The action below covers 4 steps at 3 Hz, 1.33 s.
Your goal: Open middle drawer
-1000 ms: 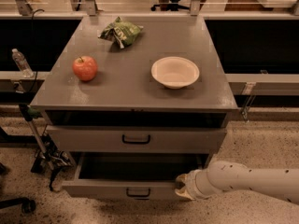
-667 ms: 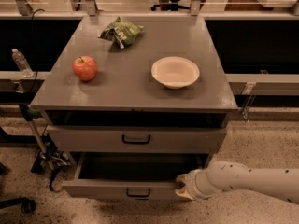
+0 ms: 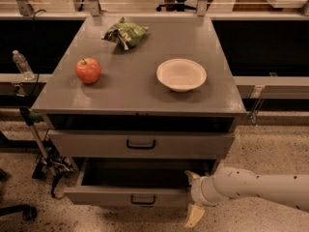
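The middle drawer (image 3: 106, 196) is a shallow grey front with a small black loop handle (image 3: 143, 200). It stands pulled out from the cabinet, its dark inside showing. My gripper (image 3: 193, 197) is at the right end of that drawer's front, on a white arm that comes in from the right. It is open: one finger (image 3: 191, 177) is over the drawer's rim and the other (image 3: 194, 216) hangs below and in front of the panel. The taller top drawer (image 3: 87, 144) with its bigger handle is pushed in. The lowest drawer is out of view.
On the cabinet top (image 3: 130, 91) lie a red apple (image 3: 88, 70), a white bowl (image 3: 181, 74) and a green chip bag (image 3: 124, 33). A water bottle (image 3: 21, 64) stands on a ledge at the left. A cart's legs and cables (image 3: 46, 163) stand by the cabinet's lower left.
The gripper's fingers have spread apart at the drawer's right end. The middle drawer stays pulled out and the arm has barely moved.
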Each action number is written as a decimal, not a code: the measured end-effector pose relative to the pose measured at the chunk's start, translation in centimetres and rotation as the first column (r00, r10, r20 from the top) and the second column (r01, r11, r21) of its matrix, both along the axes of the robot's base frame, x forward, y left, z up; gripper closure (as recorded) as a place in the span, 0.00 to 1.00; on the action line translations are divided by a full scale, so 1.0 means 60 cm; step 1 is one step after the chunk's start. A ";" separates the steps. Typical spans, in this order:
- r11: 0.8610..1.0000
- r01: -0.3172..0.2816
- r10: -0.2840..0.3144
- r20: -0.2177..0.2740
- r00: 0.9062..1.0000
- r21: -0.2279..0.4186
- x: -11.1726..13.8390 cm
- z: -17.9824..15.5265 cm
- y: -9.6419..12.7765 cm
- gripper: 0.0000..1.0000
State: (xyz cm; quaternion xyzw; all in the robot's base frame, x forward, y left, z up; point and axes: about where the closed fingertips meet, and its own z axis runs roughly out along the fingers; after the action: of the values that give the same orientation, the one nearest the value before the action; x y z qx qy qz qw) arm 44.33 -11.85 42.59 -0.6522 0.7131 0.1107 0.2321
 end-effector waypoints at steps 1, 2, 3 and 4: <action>1.000 0.003 -0.003 -0.003 1.000 -0.002 0.001 -0.001 -0.001 0.00; 1.000 0.017 -0.017 -0.014 1.000 -0.009 0.007 -0.008 -0.008 0.00; 1.000 0.027 -0.027 -0.024 0.999 -0.017 0.012 -0.016 -0.014 0.16; 0.999 0.027 -0.027 -0.031 0.999 -0.021 0.012 -0.025 -0.016 0.47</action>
State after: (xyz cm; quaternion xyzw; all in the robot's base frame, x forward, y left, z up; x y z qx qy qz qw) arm 45.06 -12.81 41.09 -0.6431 0.7265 0.1102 0.2157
